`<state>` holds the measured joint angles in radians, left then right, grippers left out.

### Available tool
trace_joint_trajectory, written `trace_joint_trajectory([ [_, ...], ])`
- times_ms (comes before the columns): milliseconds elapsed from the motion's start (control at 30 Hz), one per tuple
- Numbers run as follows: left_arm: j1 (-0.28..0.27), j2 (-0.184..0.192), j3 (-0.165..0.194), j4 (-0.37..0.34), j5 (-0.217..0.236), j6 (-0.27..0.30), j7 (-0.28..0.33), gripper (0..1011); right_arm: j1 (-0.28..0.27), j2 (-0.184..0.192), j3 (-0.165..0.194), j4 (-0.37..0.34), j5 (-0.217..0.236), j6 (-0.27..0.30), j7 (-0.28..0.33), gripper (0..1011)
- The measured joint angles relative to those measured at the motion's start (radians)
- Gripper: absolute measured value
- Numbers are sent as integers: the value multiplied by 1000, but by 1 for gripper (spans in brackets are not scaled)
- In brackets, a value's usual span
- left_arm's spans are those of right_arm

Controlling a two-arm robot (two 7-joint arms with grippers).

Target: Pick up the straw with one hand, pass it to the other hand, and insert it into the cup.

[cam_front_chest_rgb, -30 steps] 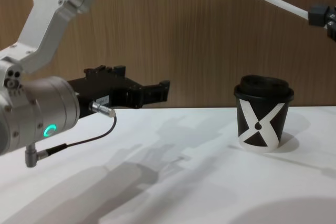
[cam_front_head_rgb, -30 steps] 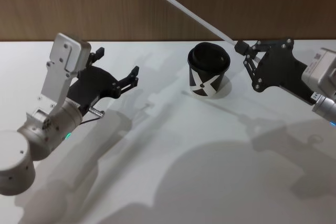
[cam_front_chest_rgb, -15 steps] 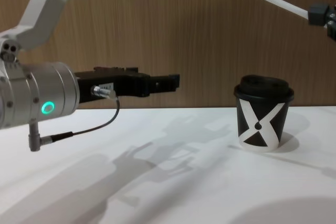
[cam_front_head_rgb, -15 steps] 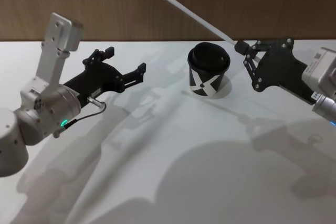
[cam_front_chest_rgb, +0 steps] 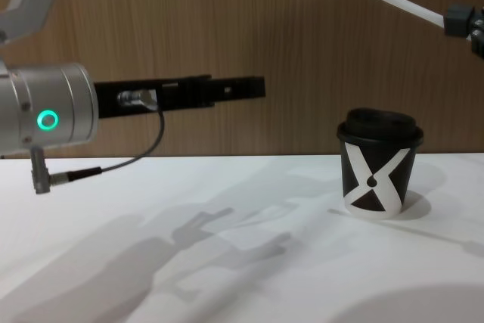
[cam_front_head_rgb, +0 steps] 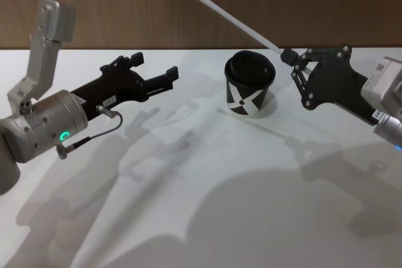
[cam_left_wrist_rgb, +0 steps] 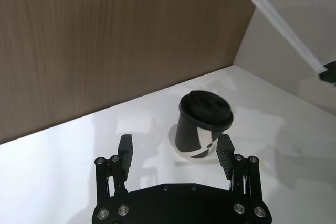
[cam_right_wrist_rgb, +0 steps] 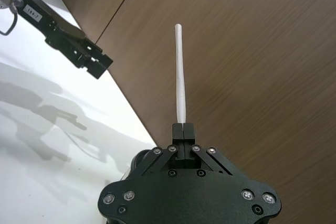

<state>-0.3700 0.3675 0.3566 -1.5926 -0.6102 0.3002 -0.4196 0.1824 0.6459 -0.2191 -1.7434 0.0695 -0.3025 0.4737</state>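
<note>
While our right gripper (cam_front_head_rgb: 287, 56) hangs just right of the cup (cam_front_head_rgb: 249, 85), a little above its lid, its jaws are clamped on the low end of the straw (cam_front_head_rgb: 235, 20), which slants up and leftward above the cup. We judge the straw light and stiff enough to hold its line, yet smooth and easily crushed. Our left gripper (cam_front_head_rgb: 155, 66) hovers well left of the cup, jaws spread; we would take the straw near mid-length, squeezing gently.

You have bright overhead light: the white table (cam_front_head_rgb: 207, 67) carries broad, soft, overlapping grey shadows in front of the cup (cam_front_head_rgb: 249, 86) and to its left.
</note>
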Motion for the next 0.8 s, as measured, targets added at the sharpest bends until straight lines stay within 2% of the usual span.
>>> trace_joint_trajectory([
  [367, 14, 3, -24, -34, -80, 21, -51, 1003, 0, 0, 0, 0, 0, 0, 0, 0],
  [800, 30, -9, -30, -63, -145, 24, -81, 1003, 0, 0, 0, 0, 0, 0, 0, 0],
])
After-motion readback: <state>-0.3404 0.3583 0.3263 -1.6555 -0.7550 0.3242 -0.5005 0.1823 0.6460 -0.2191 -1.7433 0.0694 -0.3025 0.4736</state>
